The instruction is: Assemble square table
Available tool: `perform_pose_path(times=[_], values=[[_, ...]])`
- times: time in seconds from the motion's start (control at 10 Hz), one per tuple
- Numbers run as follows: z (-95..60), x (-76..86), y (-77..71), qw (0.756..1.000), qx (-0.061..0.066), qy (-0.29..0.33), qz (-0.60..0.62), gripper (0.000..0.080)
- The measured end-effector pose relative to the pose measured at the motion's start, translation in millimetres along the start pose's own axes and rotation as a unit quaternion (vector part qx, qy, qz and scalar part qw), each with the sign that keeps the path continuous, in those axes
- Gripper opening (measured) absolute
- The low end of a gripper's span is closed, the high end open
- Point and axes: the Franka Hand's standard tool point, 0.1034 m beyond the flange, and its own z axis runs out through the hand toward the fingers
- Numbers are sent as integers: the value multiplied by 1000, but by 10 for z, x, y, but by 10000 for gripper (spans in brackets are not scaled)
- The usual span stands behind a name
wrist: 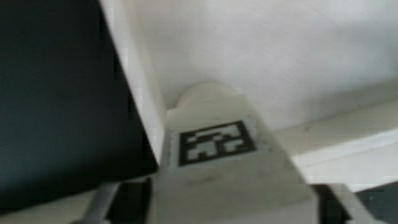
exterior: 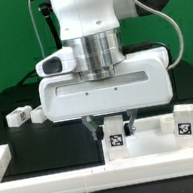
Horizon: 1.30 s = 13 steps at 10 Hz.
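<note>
Pincer (exterior: 112, 127) closing around upright tagged leg block (exterior: 114, 137); second leg block (exterior: 183, 123) stands near, exterior view's right.

Black mat (exterior: 51, 142) open on exterior view's left, bar two leg blocks (exterior: 15, 116) at back. Tagged leg (exterior: 114, 137) between gripper (exterior: 111, 125) fingers; second leg (exterior: 182, 123) near; border wall (exterior: 57, 177) in front.

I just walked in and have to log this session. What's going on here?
The robot arm is partway through assembling a small table. Its pincer reaches down around one upright white tagged leg block, with a finger on either side. Whether it has clamped yet is unclear. Another leg block stands toward the exterior view's right. Two more lie on the black table at the left.
</note>
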Motion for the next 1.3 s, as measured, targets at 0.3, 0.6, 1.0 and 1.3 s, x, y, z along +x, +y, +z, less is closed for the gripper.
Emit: perform_pose_path(times=[0.3, 0.6, 1.0, 1.3], values=[[-1, 2, 5, 996, 0, 0, 88, 287], [-21, 20, 29, 965, -2, -20, 263, 287], [7, -11, -2, 856, 2, -41, 515, 288], [3, -4, 0, 781, -2, -39, 624, 289]])
